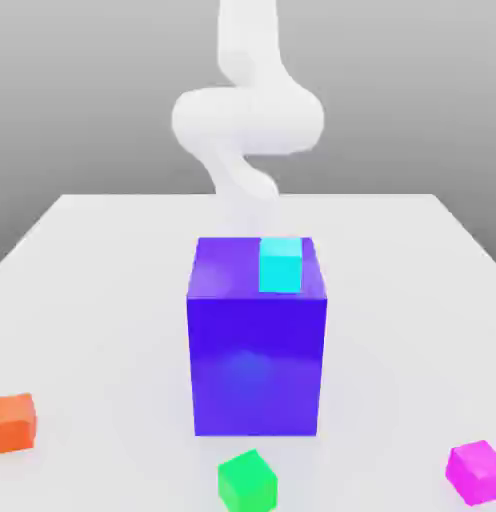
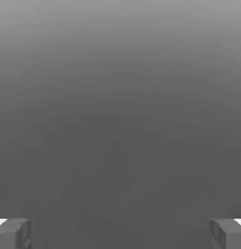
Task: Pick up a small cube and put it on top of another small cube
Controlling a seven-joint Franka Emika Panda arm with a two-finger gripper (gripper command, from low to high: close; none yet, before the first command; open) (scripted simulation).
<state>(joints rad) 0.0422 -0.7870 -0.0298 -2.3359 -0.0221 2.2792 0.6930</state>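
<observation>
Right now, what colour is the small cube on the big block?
Cyan, clearest in the exterior view.

The block (image 1: 256, 365) is plain blue-violet, the cube on it (image 1: 280, 266) cyan. Orange (image 1: 12, 424), green (image 1: 248, 484) and magenta (image 1: 477, 472) cubes dot the white worktop (image 1: 112, 300).

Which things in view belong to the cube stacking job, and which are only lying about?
For the job:
- cyan cube, probably
- one of green cube, orange cube or magenta cube; which is unclear

Just there:
- blue-violet block, under the cyan cube
- the other two small cubes
</observation>
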